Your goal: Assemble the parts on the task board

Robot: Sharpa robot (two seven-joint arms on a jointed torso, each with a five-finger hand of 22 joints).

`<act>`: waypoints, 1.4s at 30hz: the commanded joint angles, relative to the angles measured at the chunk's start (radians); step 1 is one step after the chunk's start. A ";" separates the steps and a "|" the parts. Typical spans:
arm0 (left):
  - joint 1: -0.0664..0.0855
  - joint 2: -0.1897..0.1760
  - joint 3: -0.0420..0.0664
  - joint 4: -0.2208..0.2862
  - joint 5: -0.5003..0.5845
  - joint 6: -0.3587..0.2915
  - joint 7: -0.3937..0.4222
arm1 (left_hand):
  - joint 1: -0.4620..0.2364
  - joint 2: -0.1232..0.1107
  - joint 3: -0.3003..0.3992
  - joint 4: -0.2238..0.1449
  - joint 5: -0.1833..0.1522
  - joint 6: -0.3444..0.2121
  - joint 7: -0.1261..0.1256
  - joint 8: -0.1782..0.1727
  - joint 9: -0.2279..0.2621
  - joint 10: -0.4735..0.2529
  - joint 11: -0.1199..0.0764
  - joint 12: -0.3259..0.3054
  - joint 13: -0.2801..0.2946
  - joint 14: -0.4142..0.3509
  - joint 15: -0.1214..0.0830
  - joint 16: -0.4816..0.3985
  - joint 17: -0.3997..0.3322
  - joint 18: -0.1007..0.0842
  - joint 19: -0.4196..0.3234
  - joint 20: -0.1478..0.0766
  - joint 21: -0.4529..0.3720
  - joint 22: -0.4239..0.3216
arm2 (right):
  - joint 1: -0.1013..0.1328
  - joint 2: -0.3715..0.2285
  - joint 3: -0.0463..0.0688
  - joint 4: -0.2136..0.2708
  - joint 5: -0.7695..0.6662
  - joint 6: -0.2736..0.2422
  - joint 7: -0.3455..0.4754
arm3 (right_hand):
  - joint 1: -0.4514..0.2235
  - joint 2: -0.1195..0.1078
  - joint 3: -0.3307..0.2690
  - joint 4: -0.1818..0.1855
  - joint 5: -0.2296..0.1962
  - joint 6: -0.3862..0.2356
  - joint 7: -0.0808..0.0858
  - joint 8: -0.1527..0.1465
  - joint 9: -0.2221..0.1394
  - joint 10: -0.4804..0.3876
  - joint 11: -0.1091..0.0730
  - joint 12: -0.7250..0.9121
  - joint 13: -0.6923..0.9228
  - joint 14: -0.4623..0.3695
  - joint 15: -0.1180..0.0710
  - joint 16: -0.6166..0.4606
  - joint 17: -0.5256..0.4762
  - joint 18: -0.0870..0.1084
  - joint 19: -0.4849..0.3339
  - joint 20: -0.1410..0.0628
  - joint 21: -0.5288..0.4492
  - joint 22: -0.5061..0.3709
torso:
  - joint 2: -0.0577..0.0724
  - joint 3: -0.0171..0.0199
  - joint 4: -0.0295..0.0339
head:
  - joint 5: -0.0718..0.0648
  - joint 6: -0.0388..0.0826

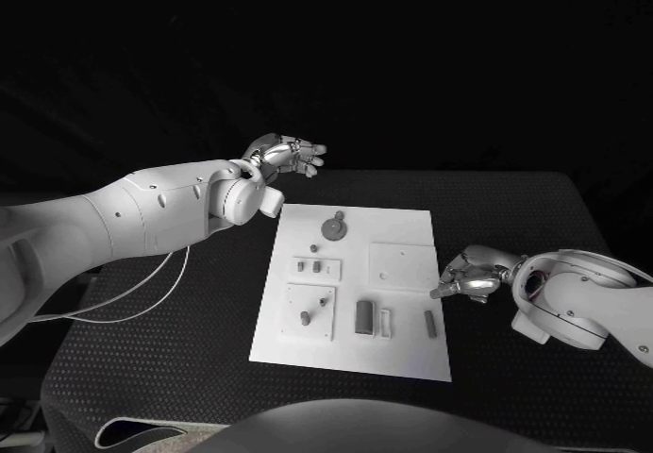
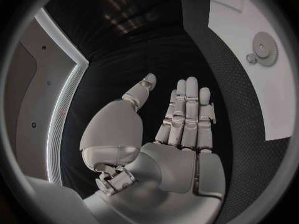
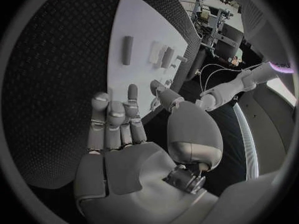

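Observation:
The white task board (image 1: 409, 236) lies in the middle of the black table. On it sit grey parts: a round gear (image 1: 333, 227) near the far end, small pegs (image 1: 316, 267), a dark block (image 1: 365, 317) and a slim bar (image 1: 430, 324) near the front. My left hand (image 1: 283, 155) hovers off the board's far left corner, fingers stretched and apart, holding nothing; the left wrist view shows the left hand (image 2: 177, 122) with the gear (image 2: 266, 47) beyond it. My right hand (image 1: 467, 275) hangs at the board's right edge, empty; in the right wrist view the right hand (image 3: 127, 124) has bent fingers.
The black table (image 1: 517, 203) extends to the right of the board and in front of it. A thin white cable (image 1: 150, 288) hangs from my left arm over the table's left side.

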 commanded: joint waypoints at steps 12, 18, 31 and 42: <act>0.001 0.002 0.001 0.003 0.004 0.008 0.015 | -0.003 0.004 0.000 0.006 -0.003 -0.001 -0.001 0.005 -0.002 -0.003 0.002 0.003 0.000 0.006 0.000 -0.005 0.002 0.009 0.006 0.002 -0.007 0.018 | -0.020 0.026 -0.008 0.002 -0.024 0.055 -0.142 | -0.020 -0.006 0.005 0.012 -0.001 0.014 -0.002 0.001 0.004 0.016 -0.001 -0.009 0.006 0.015 0.001 -0.006 0.006 0.013 0.010 -0.005 0.007 -0.002 | 0.002 -0.0009 0.0020 | -0.009 -0.006; 0.001 0.003 0.001 0.004 0.004 0.009 0.015 | -0.004 0.004 -0.001 0.006 -0.003 -0.001 -0.001 0.005 -0.002 -0.005 0.002 0.003 -0.001 0.005 0.000 -0.005 0.002 0.009 0.006 0.002 -0.007 0.018 | -0.038 0.045 -0.008 -0.002 -0.027 0.064 -0.151 | -0.030 -0.006 0.009 0.019 -0.002 0.015 -0.002 -0.001 0.004 0.018 -0.001 -0.012 0.009 0.017 0.001 -0.008 0.008 0.013 0.009 -0.006 0.008 -0.003 | 0.001 -0.0003 0.0026 | -0.009 -0.007; 0.001 0.003 0.001 0.006 0.004 0.011 0.014 | -0.005 0.004 -0.001 0.007 -0.003 -0.001 -0.001 0.005 -0.002 -0.006 0.003 0.004 -0.001 0.005 0.000 -0.006 0.003 0.009 0.006 0.002 -0.008 0.019 | -0.057 0.062 -0.008 -0.008 -0.057 0.083 -0.175 | -0.049 -0.004 0.009 0.025 -0.002 0.020 -0.003 -0.004 0.005 0.022 -0.002 -0.015 0.014 0.020 0.002 -0.009 0.013 0.013 0.008 -0.007 0.011 -0.003 | 0.001 -0.0005 0.0024 | -0.006 -0.010; 0.001 0.000 0.001 0.007 0.004 0.014 0.012 | -0.006 0.004 -0.002 0.007 -0.003 -0.001 -0.001 0.005 -0.002 -0.007 0.003 0.004 -0.001 0.005 0.000 -0.007 0.003 0.009 0.006 0.002 -0.008 0.019 | -0.078 0.093 -0.008 -0.011 -0.114 0.071 -0.190 | -0.060 -0.009 0.010 0.026 -0.001 0.026 -0.005 -0.005 0.007 0.026 -0.003 -0.016 0.019 0.024 0.001 -0.008 0.017 0.013 0.010 -0.010 0.015 -0.003 | 0.001 -0.0005 0.0022 | -0.007 -0.015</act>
